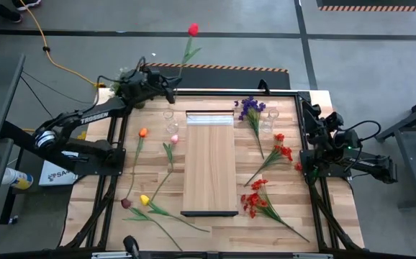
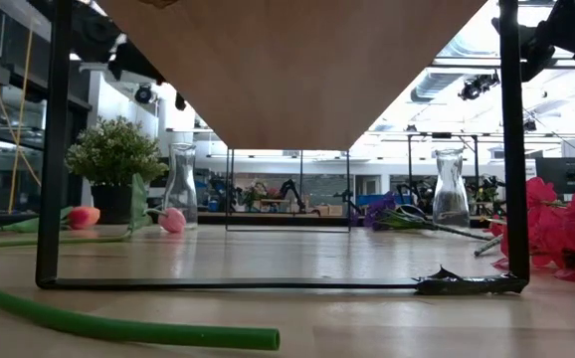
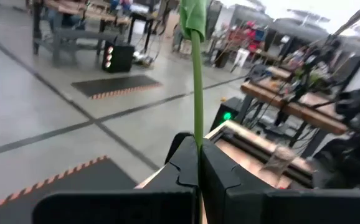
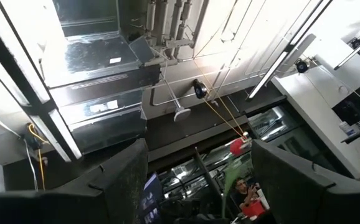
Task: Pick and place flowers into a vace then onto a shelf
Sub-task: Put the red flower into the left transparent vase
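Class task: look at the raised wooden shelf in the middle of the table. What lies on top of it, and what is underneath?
Nothing lies on the shelf; its top is bare in the high view. In the low view the tabletop under it is bare between its dark legs; flowers lie beside it.

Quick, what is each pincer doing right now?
Left pincer: shut on the red tulip, lifted beyond the table's far edge.
Right pincer: open, empty.

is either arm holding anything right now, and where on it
The left gripper is shut on the green stem of a red tulip, gripping near the stem's lower end. The right gripper is open and holds nothing.
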{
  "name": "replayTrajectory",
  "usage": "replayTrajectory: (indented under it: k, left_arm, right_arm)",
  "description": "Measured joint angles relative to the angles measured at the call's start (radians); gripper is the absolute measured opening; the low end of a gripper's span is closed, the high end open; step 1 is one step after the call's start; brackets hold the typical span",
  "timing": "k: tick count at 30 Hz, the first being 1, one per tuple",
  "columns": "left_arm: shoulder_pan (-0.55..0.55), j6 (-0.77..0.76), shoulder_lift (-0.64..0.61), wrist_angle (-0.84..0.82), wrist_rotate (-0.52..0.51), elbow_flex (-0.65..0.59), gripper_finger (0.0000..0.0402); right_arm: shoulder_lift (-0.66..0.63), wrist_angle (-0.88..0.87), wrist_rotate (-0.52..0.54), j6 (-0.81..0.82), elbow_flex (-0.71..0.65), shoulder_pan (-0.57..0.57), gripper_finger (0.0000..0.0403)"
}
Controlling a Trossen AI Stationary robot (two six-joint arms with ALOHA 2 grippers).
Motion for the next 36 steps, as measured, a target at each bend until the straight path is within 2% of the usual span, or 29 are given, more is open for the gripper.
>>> replayTrajectory:
  k: [5,9,15,20,28,32,36]
  left_arm:
    - [0.005,-0.005,-0.159,-0.006,0.018,-0.092,0.0032]
    - [0.003,-0.006,-0.294,-0.005,-0.029,-0.171,0.0032]
    - [0.003,-0.046,-0.399,-0.002,-0.038,-0.234,0.0032]
    - [-0.039,-0.059,-0.407,0.067,-0.062,-0.26,0.0032]
    - [-0.124,-0.028,-0.357,0.21,-0.219,-0.356,0.0032]
    - [-0.121,-0.026,-0.326,0.302,-0.243,-0.39,0.0032]
    - [-0.122,-0.022,-0.286,0.311,-0.243,-0.394,0.0032]
  right_arm:
    - [0.0,-0.002,0.016,-0.005,0.0,0.0,0.0273]
    - [0.0,-0.004,0.018,-0.027,0.0,0.0,0.0273]
    - [0.0,-0.004,0.018,-0.029,0.0,0.0,0.0273]
    - [0.0,-0.004,0.018,-0.021,0.0,0.0,0.0273]
    - [0.0,-0.003,0.014,-0.019,0.0,0.0,0.0273]
    - [0.0,-0.003,0.01,-0.019,0.0,0.0,0.0273]
    - [0.0,-0.003,0.01,-0.018,0.0,0.0,0.0273]
